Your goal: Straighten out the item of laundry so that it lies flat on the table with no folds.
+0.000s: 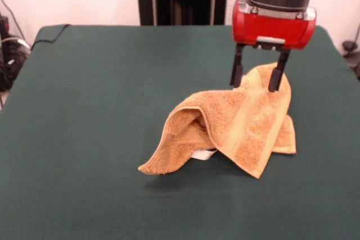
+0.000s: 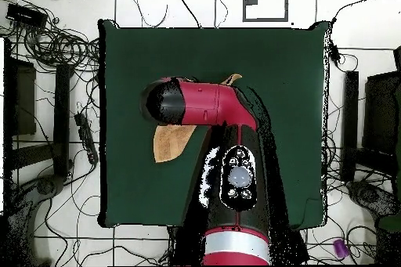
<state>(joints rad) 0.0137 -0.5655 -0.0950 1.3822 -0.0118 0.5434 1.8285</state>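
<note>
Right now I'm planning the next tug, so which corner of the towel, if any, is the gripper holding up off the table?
The gripper holds no corner of the towel; it is open. The pointed corners nearer the camera rest on the cloth.

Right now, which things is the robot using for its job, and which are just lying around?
For the job: the orange-tan towel, the green table, the open gripper above the towel.

Just lying around: tangled cables on the floor, a small purple object.
</note>
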